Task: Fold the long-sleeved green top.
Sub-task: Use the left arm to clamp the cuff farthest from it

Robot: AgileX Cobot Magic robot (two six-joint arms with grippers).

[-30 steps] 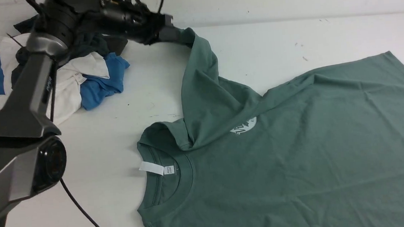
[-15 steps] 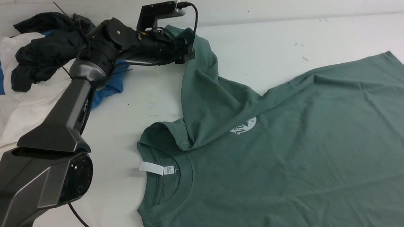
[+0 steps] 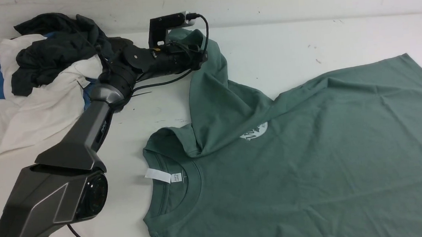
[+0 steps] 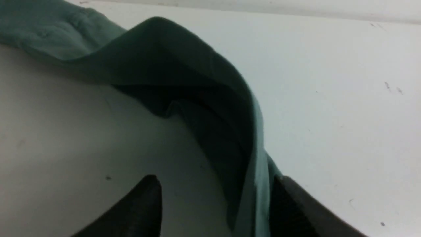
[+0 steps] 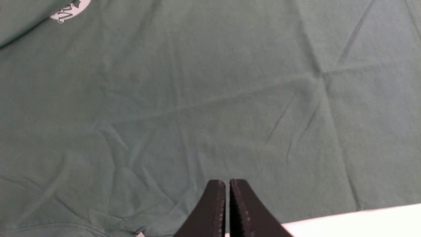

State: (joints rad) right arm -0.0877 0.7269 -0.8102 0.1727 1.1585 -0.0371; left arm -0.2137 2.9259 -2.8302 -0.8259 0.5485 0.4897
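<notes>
Left hand [image 3: 199,56] reaches across the far side of the bench [image 3: 303,43], low over the end of a sleeve [image 3: 208,81] of the green long-sleeved top [image 3: 329,143]. Its jaws stand wide apart. In the left wrist view the sleeve's raised fold runs down between the two dark fingers [image 4: 296,210] and lies against one of them, while the other is clear of the cloth, so nothing is gripped.

Right hand [image 5: 227,194] shows only in its own wrist view. It hovers over the flat body of the top, near an edge, with its jaws pressed together and nothing between them.

The top is spread over the middle and right of the bench, its collar and white neck tag [image 3: 162,175] toward the robot's left. The sleeve is drawn out toward the far edge. A round white print [image 3: 254,132] is partly covered by the sleeve's base. A pile of clothes [image 3: 34,79] in blue, white and black sits at the far left.
</notes>
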